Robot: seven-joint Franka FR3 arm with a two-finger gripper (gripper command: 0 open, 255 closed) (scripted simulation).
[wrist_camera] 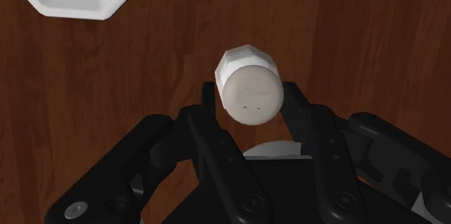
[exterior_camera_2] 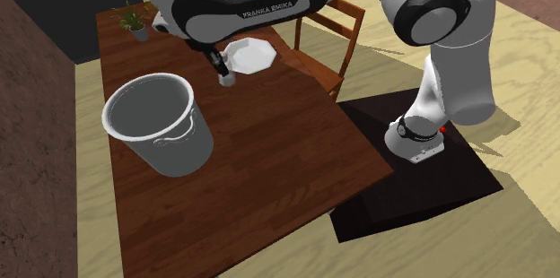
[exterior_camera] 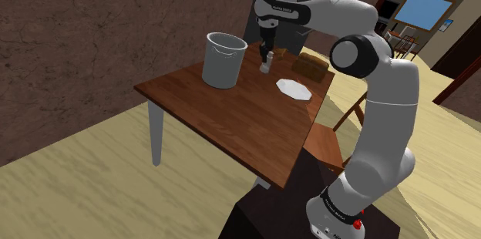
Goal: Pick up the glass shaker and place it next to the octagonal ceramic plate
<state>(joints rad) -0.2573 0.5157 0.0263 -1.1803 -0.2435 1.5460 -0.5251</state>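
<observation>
Jaws look closed on the shaker [wrist_camera: 249,94]: the gripper [wrist_camera: 251,110] has its fingers [wrist_camera: 206,110] against both sides just below the perforated cap, no gap I can see. Shaker is pale and roughly upright over the wooden table [exterior_camera: 231,122]. Can't tell if its base touches the top or hangs just off it. Octagonal white plate [exterior_camera: 294,89] is near, not touching. Grey bucket [exterior_camera: 223,60] is on the other side, apart. My read: grasp done, carry mostly done. Left: settle it beside the plate, open, back off. Risk is tipping it on release.
</observation>
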